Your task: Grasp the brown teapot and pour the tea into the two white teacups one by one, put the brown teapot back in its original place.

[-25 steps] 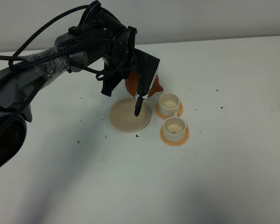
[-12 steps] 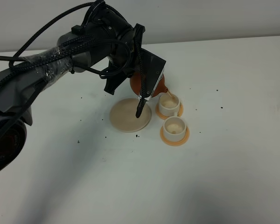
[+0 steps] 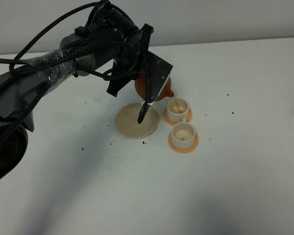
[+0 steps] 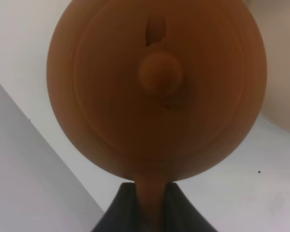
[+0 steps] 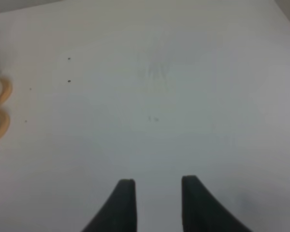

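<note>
Left gripper: you grip the teapot by its handle, tilted.
Cup: beside it, under the spout.
Right gripper: narrow gap, empty.

No lettering, label or number can be read on the brown teapot, white teacups or table.

1. The left arm reaches in from the left edge of the tabletop toward its middle, wrist rolled sideways.
2. The left jaws are clamped on the handle of the brown teapot, holding it aloft.
3. The right jaws stand apart and empty, fingers above the tabletop.
</note>
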You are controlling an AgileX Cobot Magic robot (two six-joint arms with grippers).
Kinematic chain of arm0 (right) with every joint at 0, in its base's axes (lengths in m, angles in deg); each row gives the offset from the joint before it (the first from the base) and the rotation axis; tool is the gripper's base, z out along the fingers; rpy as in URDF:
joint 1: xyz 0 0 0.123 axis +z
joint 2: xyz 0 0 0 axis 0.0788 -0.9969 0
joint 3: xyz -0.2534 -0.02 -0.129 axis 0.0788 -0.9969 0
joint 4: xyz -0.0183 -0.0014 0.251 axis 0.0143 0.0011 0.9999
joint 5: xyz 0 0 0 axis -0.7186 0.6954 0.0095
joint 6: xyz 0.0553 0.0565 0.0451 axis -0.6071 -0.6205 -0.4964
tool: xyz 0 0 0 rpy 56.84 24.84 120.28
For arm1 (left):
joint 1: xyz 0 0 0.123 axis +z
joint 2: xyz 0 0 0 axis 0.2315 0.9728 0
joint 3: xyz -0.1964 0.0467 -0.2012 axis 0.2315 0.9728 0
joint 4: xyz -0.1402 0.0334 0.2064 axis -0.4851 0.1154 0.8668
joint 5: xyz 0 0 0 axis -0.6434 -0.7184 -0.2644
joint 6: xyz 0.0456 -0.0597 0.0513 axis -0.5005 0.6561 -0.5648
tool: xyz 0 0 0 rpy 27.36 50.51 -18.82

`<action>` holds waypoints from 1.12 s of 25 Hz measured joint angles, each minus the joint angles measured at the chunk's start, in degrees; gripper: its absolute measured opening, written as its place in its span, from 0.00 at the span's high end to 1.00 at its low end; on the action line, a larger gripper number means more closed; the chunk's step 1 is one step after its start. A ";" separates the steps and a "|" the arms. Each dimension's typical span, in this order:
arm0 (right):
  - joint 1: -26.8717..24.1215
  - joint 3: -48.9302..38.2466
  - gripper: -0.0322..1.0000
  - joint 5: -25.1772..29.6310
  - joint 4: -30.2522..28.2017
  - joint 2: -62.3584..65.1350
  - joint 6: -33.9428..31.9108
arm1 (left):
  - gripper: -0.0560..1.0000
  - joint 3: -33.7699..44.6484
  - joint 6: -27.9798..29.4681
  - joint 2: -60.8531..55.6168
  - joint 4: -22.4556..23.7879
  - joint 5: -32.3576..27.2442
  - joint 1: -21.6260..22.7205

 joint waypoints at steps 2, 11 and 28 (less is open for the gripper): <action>0.00 0.00 0.73 0.00 0.00 0.00 0.00 | 0.83 0.00 -0.22 0.00 0.26 0.13 0.00; 0.00 0.00 0.73 0.00 0.00 0.00 0.00 | 0.83 0.00 -2.99 0.00 0.52 0.24 0.00; 0.00 0.00 0.73 0.00 0.00 0.00 0.00 | 0.83 0.00 -6.36 1.92 2.88 3.09 -0.29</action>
